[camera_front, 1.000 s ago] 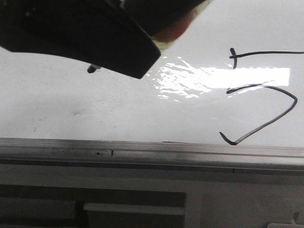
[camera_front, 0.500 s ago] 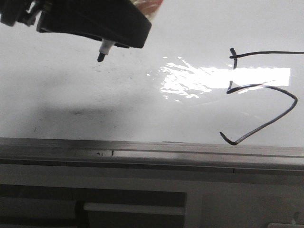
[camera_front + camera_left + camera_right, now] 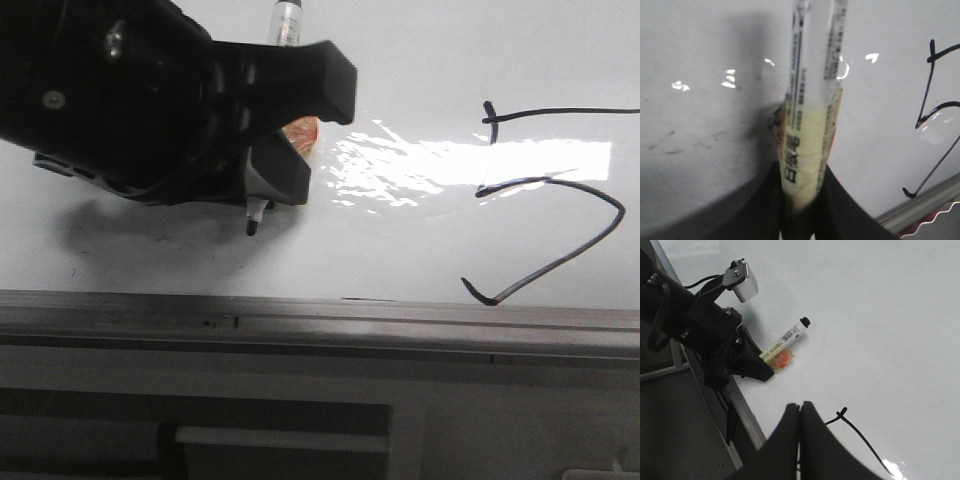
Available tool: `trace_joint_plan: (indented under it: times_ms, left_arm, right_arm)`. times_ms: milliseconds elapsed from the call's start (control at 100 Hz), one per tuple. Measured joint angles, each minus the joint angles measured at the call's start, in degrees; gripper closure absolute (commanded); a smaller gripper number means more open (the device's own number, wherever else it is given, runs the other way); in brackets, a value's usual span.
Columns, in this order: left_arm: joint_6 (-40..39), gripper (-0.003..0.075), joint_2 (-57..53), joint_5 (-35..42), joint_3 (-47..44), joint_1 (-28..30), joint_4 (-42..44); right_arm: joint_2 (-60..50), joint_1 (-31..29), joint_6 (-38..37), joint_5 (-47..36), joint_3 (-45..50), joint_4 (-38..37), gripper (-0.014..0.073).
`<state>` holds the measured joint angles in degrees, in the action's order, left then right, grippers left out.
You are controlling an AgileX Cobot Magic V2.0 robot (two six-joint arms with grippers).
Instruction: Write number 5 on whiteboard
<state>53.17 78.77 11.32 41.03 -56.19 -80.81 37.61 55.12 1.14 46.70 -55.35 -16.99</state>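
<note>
The whiteboard (image 3: 420,60) fills the front view, glossy white with a glare patch. The number 5 (image 3: 560,190) stands on it at the right in thin black strokes, also seen in the left wrist view as the number 5 (image 3: 932,107). My left gripper (image 3: 280,140) is shut on a clear-barrelled marker (image 3: 286,22). The marker's black tip (image 3: 251,227) points down at the board, left of the digit; contact cannot be told. In its wrist view the marker (image 3: 810,115) sits between the left gripper (image 3: 802,200). My right gripper (image 3: 800,410) is shut on nothing, over the digit's line (image 3: 860,437).
A grey metal rail (image 3: 320,320) runs along the board's near edge, with a darker frame below it. Faint smudges mark the board at the left (image 3: 670,147). The left arm (image 3: 705,335) reaches over the rail in the right wrist view.
The left gripper with the marker has come down and to the right toward the rail, and the tip now sits lower on the board. The digit is unchanged.
</note>
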Motion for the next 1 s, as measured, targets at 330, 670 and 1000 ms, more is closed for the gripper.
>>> trace_joint_plan:
  times_ms: [330,670,1000]
  left_arm:
    - [-0.1,0.0733,1.9,1.7,0.6,-0.8,-2.0]
    - [-0.2,0.0461,2.2,1.9,0.9,-1.1,-5.4]
    - [-0.2,0.0313,2.2,1.5,1.2,-1.3,-5.5]
  right_arm:
    - [0.0,0.0,-0.4,0.1,0.0,-0.1,0.0657]
    - [0.0,0.0,-0.4,0.1,0.0,-0.1,0.0657]
    - [0.0,0.0,-0.7,0.1,0.0,-0.1,0.0657]
